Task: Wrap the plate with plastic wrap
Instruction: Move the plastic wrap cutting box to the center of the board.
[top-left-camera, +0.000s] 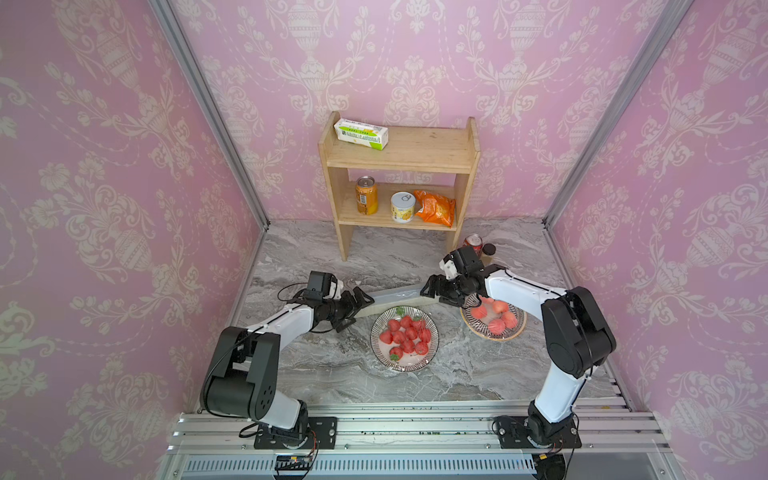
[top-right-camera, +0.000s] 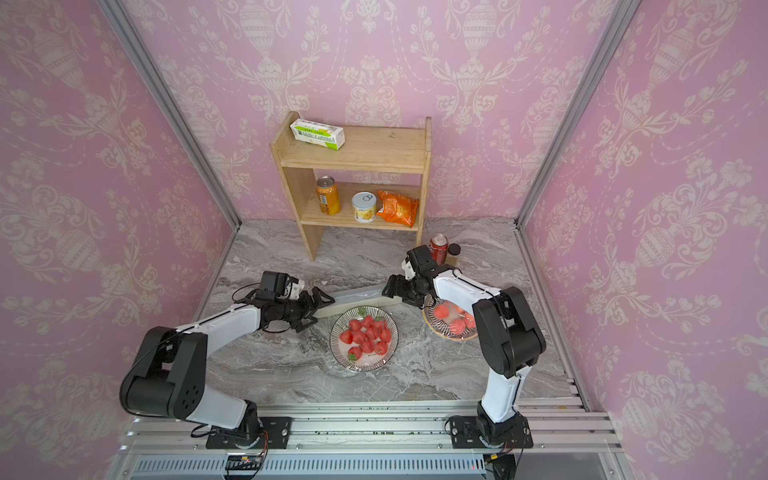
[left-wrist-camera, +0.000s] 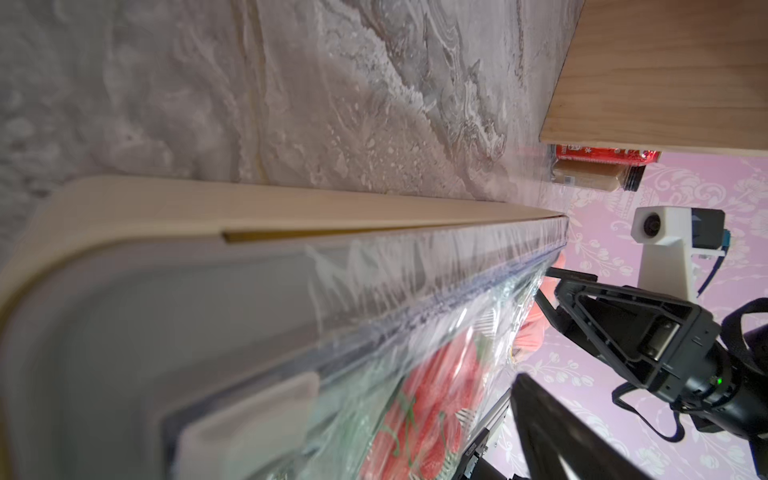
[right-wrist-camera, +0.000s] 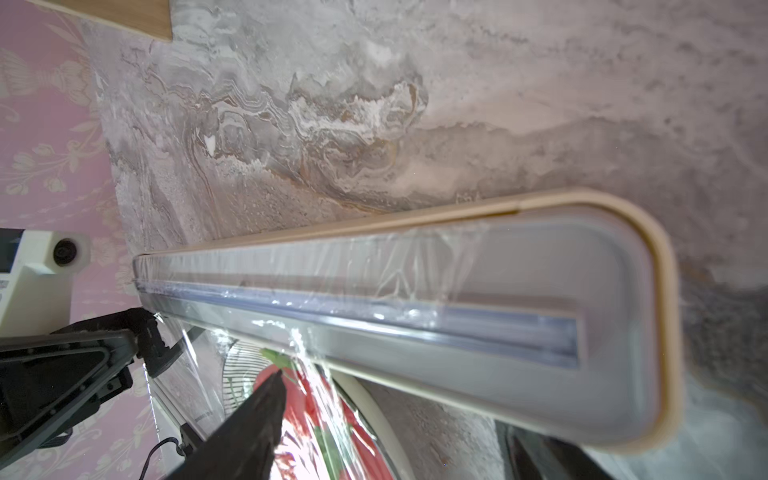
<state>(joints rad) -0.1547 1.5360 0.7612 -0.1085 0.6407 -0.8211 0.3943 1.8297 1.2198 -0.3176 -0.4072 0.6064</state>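
We are logging left gripper (top-left-camera: 356, 312) and right gripper (top-left-camera: 430, 295) released, flanking the long cream dispenser box (top-left-camera: 395, 296). Clear crinkly plastic wrap (left-wrist-camera: 436, 332) is draping the striped strawberry plate (top-left-camera: 375, 347).

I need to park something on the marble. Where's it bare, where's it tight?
Bare: the strip between the strawberry plate and the front rail; also the marble left of the shelf. Crowded: the dispenser box, left claw, right claw and other plate in one row.

Bright, even light from overhead. Shadows on the marble table (top-left-camera: 332, 374) soft and faint. Wide-angle stretch toward the edges in both top views. Wrist views: near end of dispenser box (left-wrist-camera: 166, 311) badly blurred; white glare streaks on plastic wrap (right-wrist-camera: 299, 345).
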